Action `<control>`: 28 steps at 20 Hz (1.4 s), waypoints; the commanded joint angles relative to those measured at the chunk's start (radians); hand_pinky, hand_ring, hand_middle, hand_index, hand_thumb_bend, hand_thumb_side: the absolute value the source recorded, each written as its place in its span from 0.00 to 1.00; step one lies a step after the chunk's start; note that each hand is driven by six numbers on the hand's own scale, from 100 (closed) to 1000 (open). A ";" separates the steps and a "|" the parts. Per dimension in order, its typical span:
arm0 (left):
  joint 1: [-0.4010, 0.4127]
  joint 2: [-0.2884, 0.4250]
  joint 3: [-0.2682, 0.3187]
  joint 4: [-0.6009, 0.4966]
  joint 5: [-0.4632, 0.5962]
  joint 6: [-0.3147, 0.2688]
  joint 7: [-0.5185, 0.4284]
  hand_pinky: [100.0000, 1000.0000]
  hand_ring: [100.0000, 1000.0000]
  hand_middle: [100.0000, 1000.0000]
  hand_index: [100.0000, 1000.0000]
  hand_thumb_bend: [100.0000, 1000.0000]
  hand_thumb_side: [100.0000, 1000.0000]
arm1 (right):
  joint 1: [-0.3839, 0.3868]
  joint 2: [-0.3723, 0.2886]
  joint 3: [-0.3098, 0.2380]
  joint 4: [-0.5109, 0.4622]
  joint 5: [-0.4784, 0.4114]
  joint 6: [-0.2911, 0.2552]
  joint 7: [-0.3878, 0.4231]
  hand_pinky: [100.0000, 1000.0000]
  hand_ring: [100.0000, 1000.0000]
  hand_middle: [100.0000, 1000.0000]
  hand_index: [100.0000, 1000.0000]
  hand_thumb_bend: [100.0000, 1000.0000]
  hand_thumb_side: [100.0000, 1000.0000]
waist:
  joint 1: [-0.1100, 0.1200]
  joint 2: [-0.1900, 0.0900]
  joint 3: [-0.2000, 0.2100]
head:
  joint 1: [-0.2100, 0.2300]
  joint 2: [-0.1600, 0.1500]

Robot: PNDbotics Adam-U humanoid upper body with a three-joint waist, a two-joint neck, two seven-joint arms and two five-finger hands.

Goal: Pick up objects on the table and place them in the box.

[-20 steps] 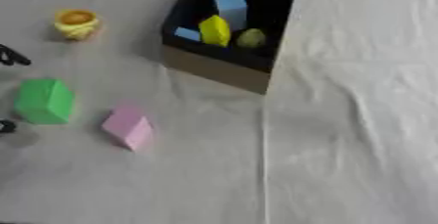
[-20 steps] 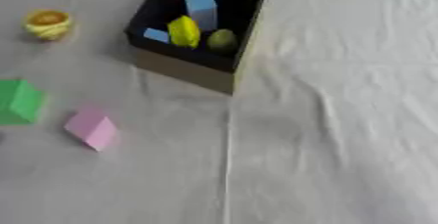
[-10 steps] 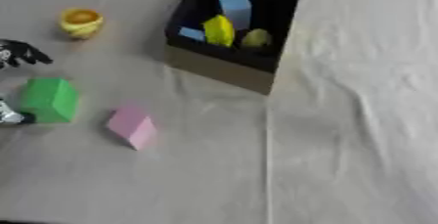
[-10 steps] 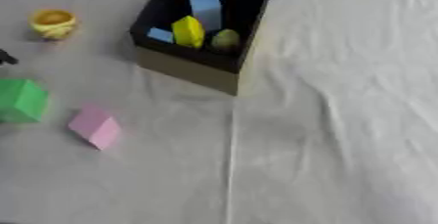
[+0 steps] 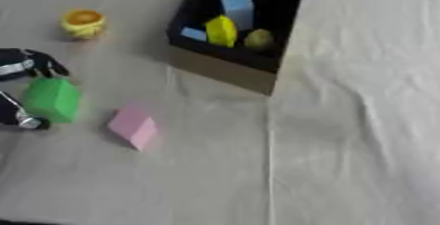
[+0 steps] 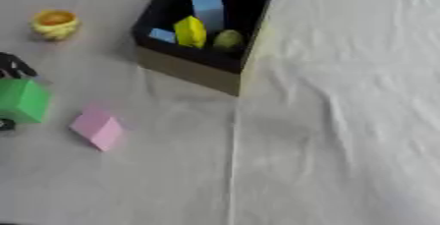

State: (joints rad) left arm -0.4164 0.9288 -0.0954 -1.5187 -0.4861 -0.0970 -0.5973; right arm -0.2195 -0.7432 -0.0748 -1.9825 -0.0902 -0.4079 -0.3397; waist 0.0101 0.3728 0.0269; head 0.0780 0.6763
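- The left robot hand is seen at the left edge, its fingers curled about the green block; more of it is shown in the left eye view.
- The pink block lies on the bench just beside the green one.
- A yellow cup stands apart, far left.
- Blue, yellow and olive pieces are held in the box.
- The right robot hand is not shown.

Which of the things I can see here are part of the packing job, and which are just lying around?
Part of the job:
green block, with the left hand around it
pink block
yellow cup-like thing
box, already holding blue, yellow and olive pieces

Just there:
white cloth covering the table
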 commanded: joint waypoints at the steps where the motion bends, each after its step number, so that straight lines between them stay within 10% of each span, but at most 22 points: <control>1: -0.017 0.018 0.000 -0.002 -0.001 -0.007 0.004 0.75 0.76 0.75 0.82 0.46 0.00 | -0.004 -0.016 -0.007 -0.017 -0.007 0.002 0.003 0.84 0.82 0.66 0.72 0.00 0.59 | 0.015 -0.018 -0.001 | 0.005 -0.007; 11: -0.014 0.023 0.016 -0.082 0.031 0.014 0.017 0.59 0.53 0.48 0.59 0.12 0.00 | -0.001 -0.013 -0.007 -0.017 -0.007 0.006 0.002 0.84 0.82 0.66 0.72 0.00 0.59 | 0.016 -0.019 0.004 | 0.001 -0.003; 18: -0.043 0.042 0.062 -0.304 0.047 0.025 0.028 0.55 0.50 0.46 0.56 0.10 0.00 | 0.005 -0.019 -0.009 -0.017 -0.007 0.004 0.000 0.84 0.82 0.65 0.72 0.00 0.59 | 0.014 -0.025 0.012 | -0.013 0.000; 28: -0.371 -0.060 -0.028 -0.384 0.181 0.024 -0.022 0.55 0.47 0.43 0.53 0.00 0.00 | -0.035 -0.049 0.009 -0.017 -0.039 0.004 0.021 0.84 0.82 0.66 0.72 0.00 0.59 | 0.031 -0.046 -0.008 | -0.012 0.003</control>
State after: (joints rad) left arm -0.7677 0.8723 -0.1165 -1.9053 -0.3276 -0.0736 -0.6124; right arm -0.2444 -0.7529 -0.0614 -1.9826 -0.1164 -0.4027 -0.3257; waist 0.0290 0.3631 0.0171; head 0.0613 0.6841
